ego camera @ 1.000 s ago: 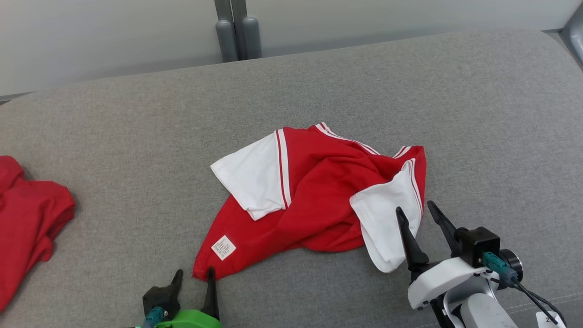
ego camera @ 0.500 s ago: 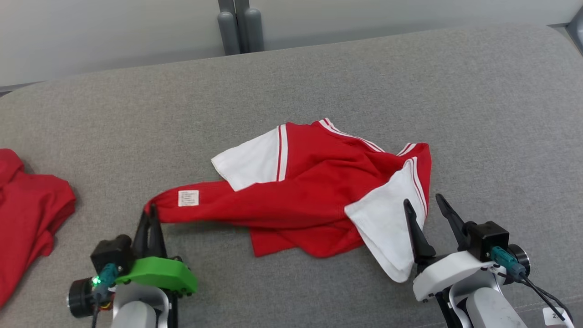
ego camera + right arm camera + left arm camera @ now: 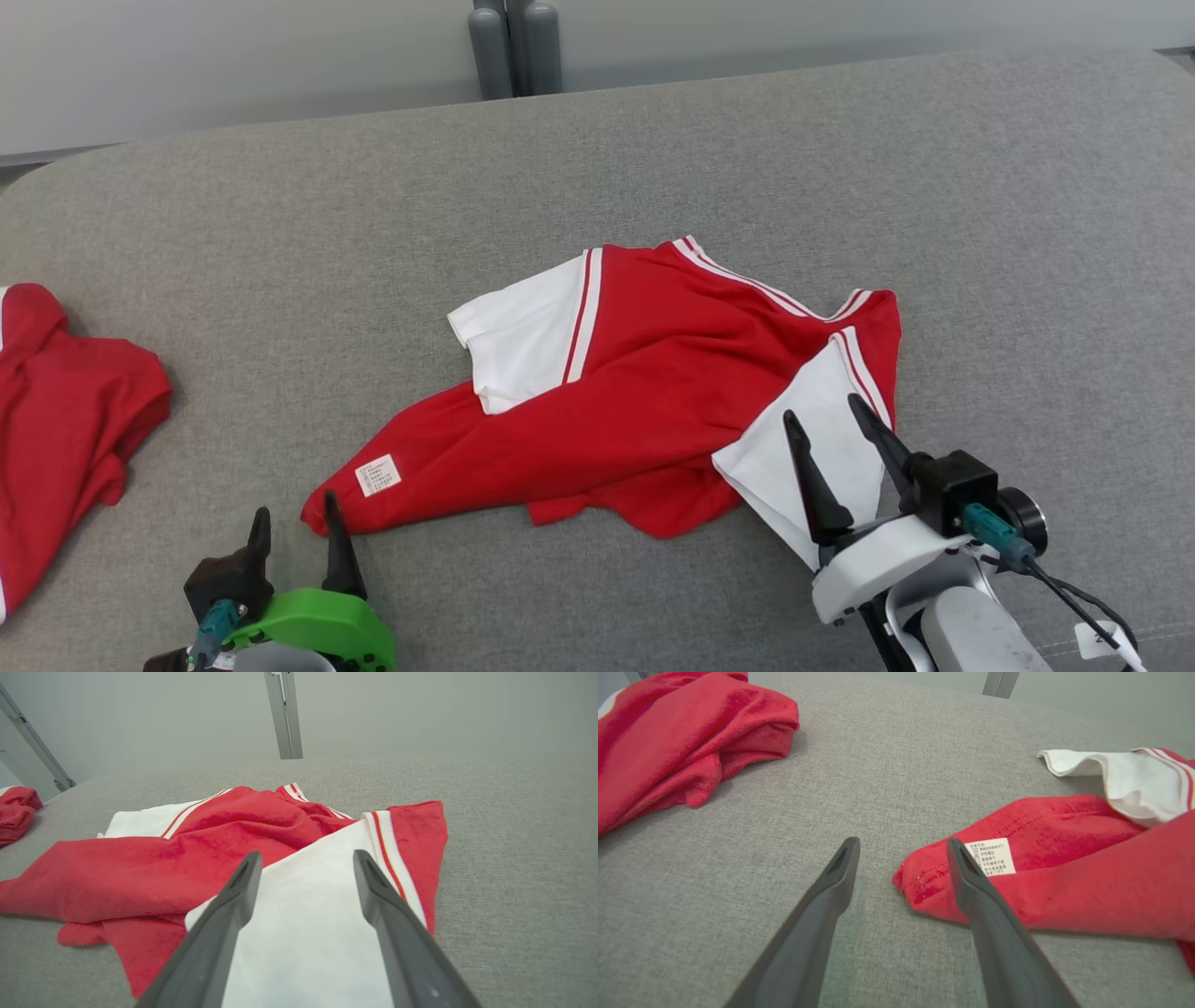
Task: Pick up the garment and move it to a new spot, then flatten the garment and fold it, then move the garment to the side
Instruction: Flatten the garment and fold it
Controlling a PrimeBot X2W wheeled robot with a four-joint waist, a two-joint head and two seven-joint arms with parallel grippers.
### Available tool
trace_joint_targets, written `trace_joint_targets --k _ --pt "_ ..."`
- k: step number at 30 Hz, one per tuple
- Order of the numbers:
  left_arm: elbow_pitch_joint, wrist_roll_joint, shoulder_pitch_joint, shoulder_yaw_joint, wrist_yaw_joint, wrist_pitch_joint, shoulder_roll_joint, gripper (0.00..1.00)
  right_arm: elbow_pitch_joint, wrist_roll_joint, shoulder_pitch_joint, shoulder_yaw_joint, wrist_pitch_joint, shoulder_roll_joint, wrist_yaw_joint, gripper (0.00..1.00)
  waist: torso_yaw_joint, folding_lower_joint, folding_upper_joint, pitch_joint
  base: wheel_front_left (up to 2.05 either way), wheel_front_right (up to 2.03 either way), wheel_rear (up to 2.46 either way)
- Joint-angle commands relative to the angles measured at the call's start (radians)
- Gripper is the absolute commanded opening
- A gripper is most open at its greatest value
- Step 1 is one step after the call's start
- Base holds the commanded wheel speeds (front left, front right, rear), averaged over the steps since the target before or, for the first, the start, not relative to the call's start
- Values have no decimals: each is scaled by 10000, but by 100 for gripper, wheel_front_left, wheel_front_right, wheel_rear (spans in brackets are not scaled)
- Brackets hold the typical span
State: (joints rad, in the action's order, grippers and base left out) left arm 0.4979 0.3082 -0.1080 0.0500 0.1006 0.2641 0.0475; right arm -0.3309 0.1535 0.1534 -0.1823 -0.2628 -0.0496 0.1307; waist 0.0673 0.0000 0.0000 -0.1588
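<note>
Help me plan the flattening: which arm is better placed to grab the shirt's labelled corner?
Left. The open left gripper sits at that corner of the shirt, label beside one finger; the open right gripper is over the white sleeve.

Head camera looks down; low, close wrist cameras share the garment [image 3: 644, 392].

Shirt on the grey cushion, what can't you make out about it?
- Label: print too small, left wrist view.
- White sleeve: near edge behind right gripper, head view.
- Shirt: lower layers covered by its own folds.
- Other red garment: cut off by head view's left edge.
</note>
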Motion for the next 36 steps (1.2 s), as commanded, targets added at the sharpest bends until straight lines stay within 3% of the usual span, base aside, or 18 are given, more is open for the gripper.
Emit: trace_joint_targets --k 1,8,21,22,24,25,36 --pt "-48 83 140 112 76 6 56 100 -91 -142 168 -226 -30 -31 1 100 -66 0 0 -23 0 0 0" --pt "-149 310 189 606 161 6 54 100 -628 -908 311 -1355 -30 -185 -2 100 -288 0 0 -43 0 0 0" --pt "-270 396 74 738 171 6 54 100 -1616 -2917 582 -1253 -30 -60 -4 100 -443 0 0 -95 0 0 0" --pt "-268 404 88 763 184 6 54 100 -1761 -2983 594 -1121 -30 -61 -4 94 -460 0 0 -101 0 0 0" --pt "-262 410 85 808 202 6 54 100 -1838 -3014 682 -897 -30 -31 -4 20 -492 0 0 -113 0 0 0" --pt "-267 415 75 829 207 6 54 100 -1814 -2928 707 -852 -30 -15 -4 0 -506 0 0 -118 0 0 0" --pt "-358 454 44 1018 146 6 54 100 -797 -1711 1457 96 -31 -16 -6 0 -616 0 0 -118 0 0 0"
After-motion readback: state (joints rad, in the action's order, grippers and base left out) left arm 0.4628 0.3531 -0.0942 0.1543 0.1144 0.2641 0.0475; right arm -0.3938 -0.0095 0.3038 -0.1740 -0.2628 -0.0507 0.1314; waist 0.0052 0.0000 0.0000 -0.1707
